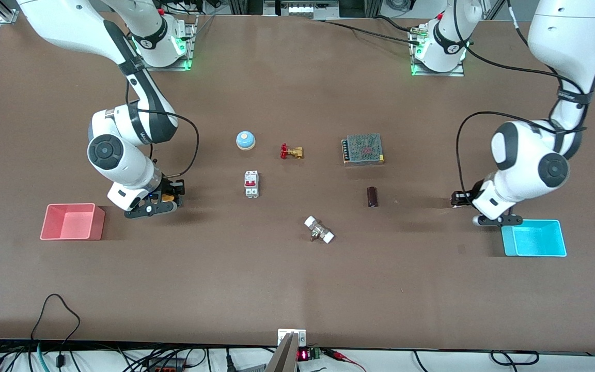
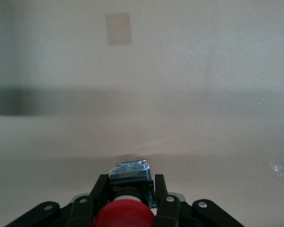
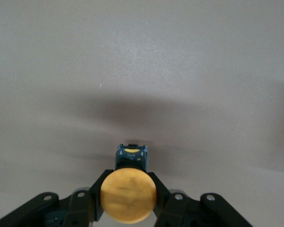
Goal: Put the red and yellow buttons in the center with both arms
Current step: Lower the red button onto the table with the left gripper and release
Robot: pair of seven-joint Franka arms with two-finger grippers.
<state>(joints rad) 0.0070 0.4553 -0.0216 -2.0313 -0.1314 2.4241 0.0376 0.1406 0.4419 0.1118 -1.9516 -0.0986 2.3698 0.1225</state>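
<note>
My left gripper [image 2: 130, 183] is shut on the red button [image 2: 124, 215], gripping its black base with the red cap toward the camera. In the front view the left gripper [image 1: 457, 199] hangs low over the brown tabletop [image 1: 297, 279] beside the cyan tray; the button is hidden there. My right gripper [image 3: 128, 178] is shut on the orange-yellow button [image 3: 128, 196]. In the front view the right gripper [image 1: 171, 195] is over the table beside the pink tray, with a bit of the yellow button [image 1: 169, 197] showing.
Pink tray [image 1: 73, 222] at the right arm's end, cyan tray [image 1: 534, 238] at the left arm's end. Mid-table: blue bell [image 1: 245, 140], red-handled valve [image 1: 291, 151], white breaker [image 1: 251, 183], mesh power supply [image 1: 363, 149], dark cylinder [image 1: 372, 197], white fitting [image 1: 319, 230].
</note>
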